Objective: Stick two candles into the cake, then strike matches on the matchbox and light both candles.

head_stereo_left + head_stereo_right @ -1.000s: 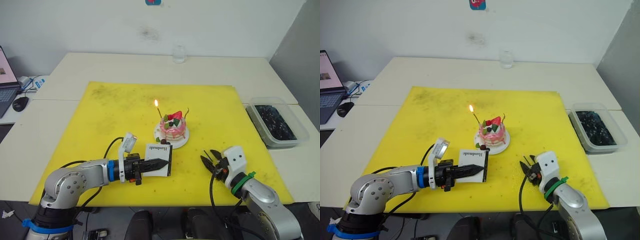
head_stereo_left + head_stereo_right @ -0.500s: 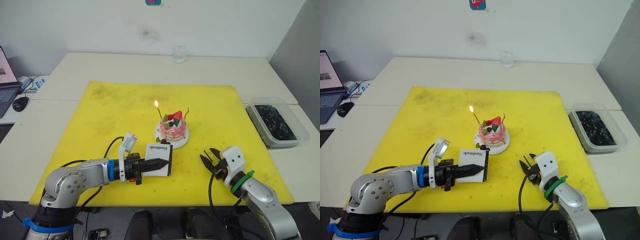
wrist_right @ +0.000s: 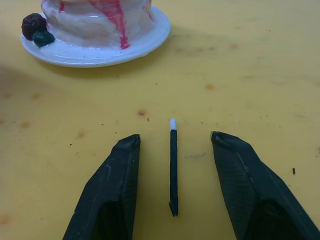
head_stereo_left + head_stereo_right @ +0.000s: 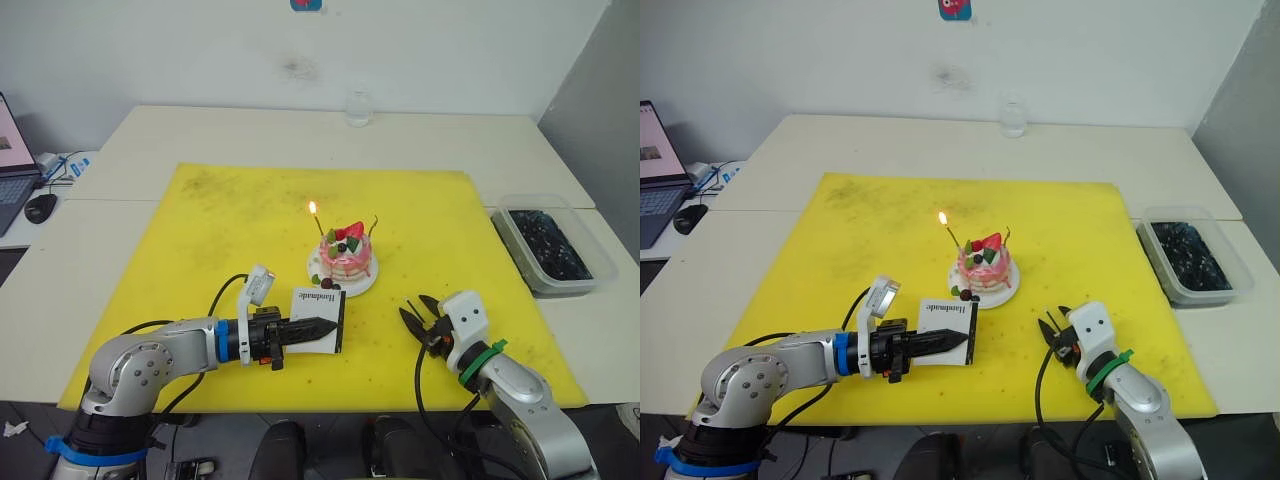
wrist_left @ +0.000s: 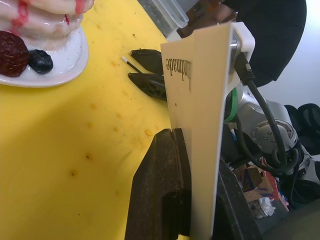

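Right wrist view had the right gripper (image 3: 172, 165) spread wide w/ the match (image 3: 173, 165) flat on the mat between its fingers, cake (image 3: 100, 25) ahead, left gripper (image 5: 195, 190) clamped on the matchbox (image 5: 202, 125); closing off-center could roll the thin stick away.

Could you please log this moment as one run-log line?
left gripper: shut on matchbox | right gripper: open, straddling match | cake: one candle lit, one unlit

We see a white wall (image 4: 200, 50) behind pale tables (image 4: 300, 130) pushed together under a yellow mat (image 4: 200, 230); a laptop (image 4: 12, 170) and mouse (image 4: 41, 207) sit far left.
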You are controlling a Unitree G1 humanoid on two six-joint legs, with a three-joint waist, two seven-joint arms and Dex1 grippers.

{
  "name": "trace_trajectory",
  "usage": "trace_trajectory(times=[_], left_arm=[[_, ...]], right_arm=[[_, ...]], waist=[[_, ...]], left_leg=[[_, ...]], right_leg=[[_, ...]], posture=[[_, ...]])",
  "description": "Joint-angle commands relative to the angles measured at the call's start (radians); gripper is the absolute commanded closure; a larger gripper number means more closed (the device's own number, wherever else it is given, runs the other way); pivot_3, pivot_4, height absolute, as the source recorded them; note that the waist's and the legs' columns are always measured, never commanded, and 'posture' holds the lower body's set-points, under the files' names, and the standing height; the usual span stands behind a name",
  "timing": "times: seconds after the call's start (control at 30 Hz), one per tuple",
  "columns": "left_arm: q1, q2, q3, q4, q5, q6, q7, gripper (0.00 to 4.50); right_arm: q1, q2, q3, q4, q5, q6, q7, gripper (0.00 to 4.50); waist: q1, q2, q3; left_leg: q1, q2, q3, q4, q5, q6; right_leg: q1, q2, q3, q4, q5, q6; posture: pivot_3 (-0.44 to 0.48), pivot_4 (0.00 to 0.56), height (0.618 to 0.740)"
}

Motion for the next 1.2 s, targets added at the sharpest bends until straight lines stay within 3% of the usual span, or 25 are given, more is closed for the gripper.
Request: trace_trajectory(times=[0.03,0.07,0.17,0.43,0.67,0.8,0.97,1.2], left_arm=[[-0.010,-0.002,0.005,-0.020,-0.017,-0.004,-0.006,4.50],[-0.010,-0.002,0.005,-0.020,-0.016,-0.004,-0.006,4.50],[-0.008,-0.001,0.005,-0.019,-0.015,-0.005,-0.008,4.50],[-0.006,0.000,0.006,-0.020,-0.016,-0.004,-0.009,4.50],[-0.038,-0.008,0.017,-0.021,-0.044,0.006,0.000,4.50],[-0.075,-0.011,0.009,-0.005,-0.059,0.013,-0.014,4.50],[-0.131,-0.020,0.005,0.029,-0.075,0.026,-0.034,4.50],[-0.140,-0.014,-0.005,0.027,-0.078,0.032,-0.056,4.50]], right_arm=[[-0.004,-0.001,0.003,0.002,-0.012,0.022,-0.013,3.07],[-0.003,-0.001,0.003,0.002,-0.012,0.024,-0.013,3.56],[0.003,-0.002,0.006,0.000,-0.012,0.025,-0.012,4.45],[0.018,-0.004,0.000,-0.040,0.009,0.029,-0.001,4.45],[-0.002,-0.111,-0.079,-0.285,0.067,0.132,0.055,4.45],[-0.103,-0.128,-0.133,-0.409,0.284,0.301,0.104,4.45],[-0.201,-0.152,-0.232,-0.423,0.617,0.460,0.160,4.45],[-0.273,-0.349,-0.238,-0.418,0.725,0.489,0.245,4.45]], waist=[[0.000,0.000,0.000],[0.000,0.000,0.000],[0.000,-0.001,-0.001],[0.000,-0.001,-0.001],[0.001,-0.001,0.000],[0.000,-0.001,0.000],[0.001,-0.001,0.000],[0.001,-0.001,0.000]], left_leg=[[0.000,0.000,0.000,0.000,0.000,0.000],[0.000,0.000,0.000,0.000,0.000,0.000],[0.000,0.000,0.000,0.000,0.000,0.000],[0.000,0.000,0.000,0.000,0.000,0.000],[-0.001,0.000,0.000,0.000,0.000,0.000],[0.000,0.000,-0.001,0.000,0.000,0.000],[0.000,0.000,-0.002,0.000,0.000,0.000],[-0.002,-0.001,0.000,0.000,0.000,0.000]], right_leg=[[0.000,0.000,0.000,0.000,0.000,0.000],[0.000,0.000,0.000,0.000,0.000,0.000],[0.000,0.000,0.000,0.000,0.000,0.000],[0.000,0.000,0.000,0.000,0.000,0.000],[0.000,0.000,0.000,0.000,0.000,0.000],[0.000,0.000,-0.001,0.000,0.000,0.001],[0.001,0.001,-0.001,0.000,0.000,0.001],[0.000,0.001,0.000,-0.002,0.000,0.001]], posture=[[0.000,0.150,0.740],[0.000,0.150,0.740],[0.000,0.150,0.740],[0.000,0.150,0.740],[0.000,0.150,0.740],[0.000,0.150,0.740],[0.000,0.150,0.740],[0.000,0.150,0.740]])
